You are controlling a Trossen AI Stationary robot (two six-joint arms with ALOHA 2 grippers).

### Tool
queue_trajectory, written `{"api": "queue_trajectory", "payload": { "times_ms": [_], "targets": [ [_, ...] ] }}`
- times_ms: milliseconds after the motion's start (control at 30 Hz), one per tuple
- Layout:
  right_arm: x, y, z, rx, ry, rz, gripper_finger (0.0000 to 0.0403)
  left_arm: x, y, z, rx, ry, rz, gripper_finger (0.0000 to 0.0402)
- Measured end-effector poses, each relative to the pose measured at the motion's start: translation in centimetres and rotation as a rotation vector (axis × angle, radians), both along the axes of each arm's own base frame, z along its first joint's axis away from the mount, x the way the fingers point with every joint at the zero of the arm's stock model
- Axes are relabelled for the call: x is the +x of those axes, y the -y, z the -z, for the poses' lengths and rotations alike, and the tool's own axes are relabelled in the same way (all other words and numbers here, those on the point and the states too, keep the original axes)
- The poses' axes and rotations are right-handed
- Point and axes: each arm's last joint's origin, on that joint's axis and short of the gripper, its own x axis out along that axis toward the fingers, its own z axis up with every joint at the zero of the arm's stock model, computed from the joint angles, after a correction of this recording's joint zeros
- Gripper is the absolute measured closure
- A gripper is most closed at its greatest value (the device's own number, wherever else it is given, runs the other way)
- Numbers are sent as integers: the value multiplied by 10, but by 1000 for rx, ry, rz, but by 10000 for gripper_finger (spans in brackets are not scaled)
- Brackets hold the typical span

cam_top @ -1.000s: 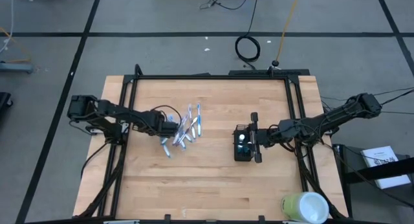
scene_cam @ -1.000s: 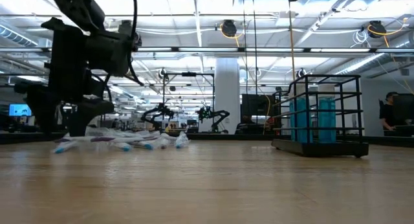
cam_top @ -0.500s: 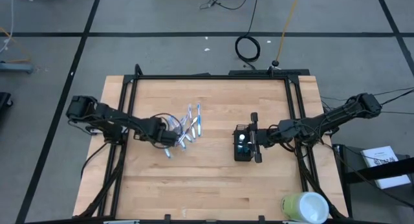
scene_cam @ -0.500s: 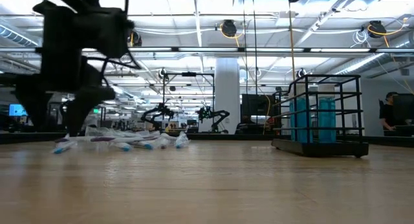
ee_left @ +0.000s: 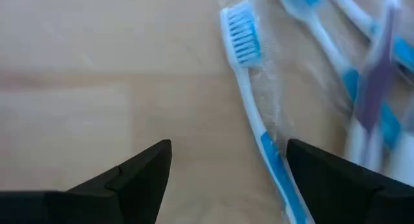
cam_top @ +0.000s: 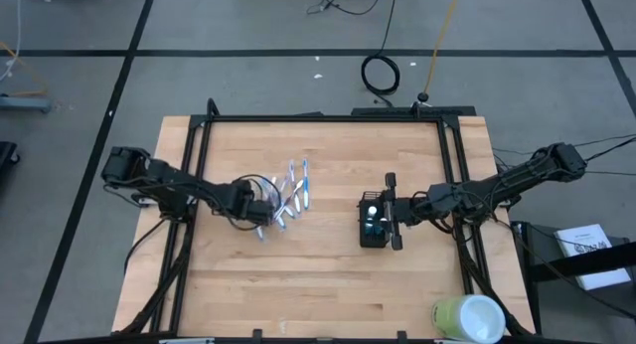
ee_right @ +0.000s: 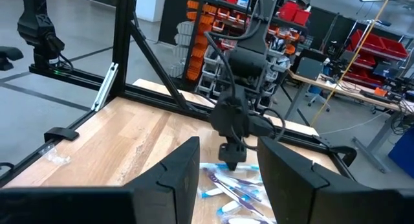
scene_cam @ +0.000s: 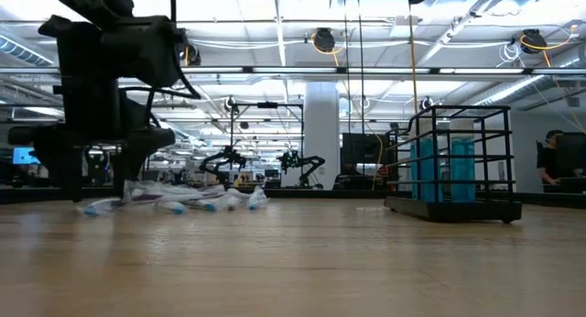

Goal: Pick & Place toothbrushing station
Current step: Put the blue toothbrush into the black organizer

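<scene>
Several blue-and-white toothbrushes [cam_top: 290, 193] lie in a loose pile on the table left of centre. They also show in the low view [scene_cam: 174, 201]. My left gripper [cam_top: 264, 217] is open, low over the pile's near left end. In its wrist view one toothbrush [ee_left: 253, 114] lies on the wood between its two fingers [ee_left: 226, 169], untouched. The black wire holder [cam_top: 372, 225] stands upright right of centre, with blue tubes inside [scene_cam: 449, 166]. My right gripper [cam_top: 390, 215] is part open, high above the holder's right side, and its fingers show apart in its wrist view [ee_right: 228, 166]. My right gripper hovers well above the holder's right side [cam_top: 382, 225], coming level from the table's right. The holder is outside its wrist view.
A large yellow-green and white cylinder [cam_top: 467, 317] stands at the near right corner. A black frame [cam_top: 318, 118] runs along the table's far edge and sides. Bare wood lies between the pile and the holder and along the near half.
My left gripper has moved a little toward the table's near edge, from over the pile's left side to its near left end, staying open. The toothbrushes and the holder have stayed where they were.
</scene>
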Motion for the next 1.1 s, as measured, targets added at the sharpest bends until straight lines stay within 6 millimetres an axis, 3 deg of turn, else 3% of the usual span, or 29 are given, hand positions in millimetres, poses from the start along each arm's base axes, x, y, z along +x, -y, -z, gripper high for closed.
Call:
{"api": "queue_trajectory", "payload": {
  "times_ms": [400,833,1100],
  "targets": [
    [0,0,0,19,3,0,257,12,-3,3,-126,79,14,106],
    [0,0,0,19,2,1,257,17,-3,7,-140,78,122,305],
    [0,0,0,19,2,2,257,17,-3,3,-100,75,236,384]
  ]
}}
